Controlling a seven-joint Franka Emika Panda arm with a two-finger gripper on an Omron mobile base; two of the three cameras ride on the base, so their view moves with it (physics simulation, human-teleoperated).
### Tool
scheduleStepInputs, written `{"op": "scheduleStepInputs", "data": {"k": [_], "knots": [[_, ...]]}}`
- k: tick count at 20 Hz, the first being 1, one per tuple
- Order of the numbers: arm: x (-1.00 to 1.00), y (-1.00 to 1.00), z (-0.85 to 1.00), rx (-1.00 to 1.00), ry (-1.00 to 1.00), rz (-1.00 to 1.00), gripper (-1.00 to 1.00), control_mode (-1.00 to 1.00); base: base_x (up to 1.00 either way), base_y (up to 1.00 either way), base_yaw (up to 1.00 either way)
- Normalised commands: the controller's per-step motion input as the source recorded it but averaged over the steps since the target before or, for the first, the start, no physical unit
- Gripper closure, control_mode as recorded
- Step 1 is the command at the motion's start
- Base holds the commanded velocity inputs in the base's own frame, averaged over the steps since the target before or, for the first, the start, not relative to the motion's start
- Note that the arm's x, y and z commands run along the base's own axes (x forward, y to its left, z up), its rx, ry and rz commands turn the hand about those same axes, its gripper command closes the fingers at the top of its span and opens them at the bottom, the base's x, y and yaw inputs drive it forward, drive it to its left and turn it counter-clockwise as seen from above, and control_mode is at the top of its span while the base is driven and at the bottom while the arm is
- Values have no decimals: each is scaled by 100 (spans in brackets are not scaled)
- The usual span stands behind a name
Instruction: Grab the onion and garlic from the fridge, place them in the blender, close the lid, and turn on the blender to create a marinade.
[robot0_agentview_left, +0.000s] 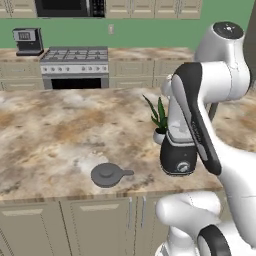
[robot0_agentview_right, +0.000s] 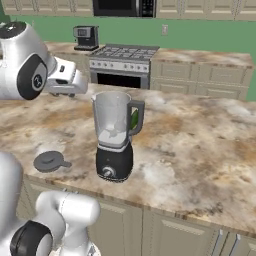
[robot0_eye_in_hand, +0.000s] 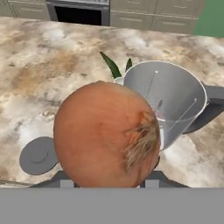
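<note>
The orange-brown onion (robot0_eye_in_hand: 107, 133) looms large in the hand view, with my gripper (robot0_eye_in_hand: 107, 178) shut on it and the fingertips mostly hidden behind it. Just beyond and to its right in that view is the open mouth of the clear blender jar (robot0_eye_in_hand: 168, 98). The blender (robot0_agentview_right: 115, 135) stands on its black base near the counter's front edge; my arm partly covers the blender (robot0_agentview_left: 177, 152) in the left base view. The dark grey lid (robot0_agentview_left: 107, 174) (robot0_agentview_right: 49, 161) (robot0_eye_in_hand: 38, 155) lies flat on the counter left of the blender. The garlic and the fridge are out of view.
A small potted plant (robot0_agentview_left: 159, 119) stands right behind the blender. The marble island counter (robot0_agentview_left: 55, 130) stretches wide to the left and back. Across the aisle are a stove (robot0_agentview_left: 75, 62) and a black coffee machine (robot0_agentview_left: 27, 41).
</note>
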Motion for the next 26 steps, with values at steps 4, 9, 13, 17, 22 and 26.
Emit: {"op": "scheduleStepInputs", "data": {"k": [4, 9, 13, 17, 22, 26], "knots": [[55, -92, -13, 0, 14, 0, 100, -100, 0, 0, 0], [23, -23, -28, 0, 15, 0, 100, -100, 0, 0, 0], [38, -19, -73, 0, 10, -3, 100, -100, 0, 0, 0], [23, -16, -63, 0, 2, -3, 100, -100, 0, 0, 0], [37, -7, -32, -1, -8, -4, 100, -100, 0, 0, 0], [41, -1, -3, -4, -20, -7, 100, -100, 0, 0, 0]]}}
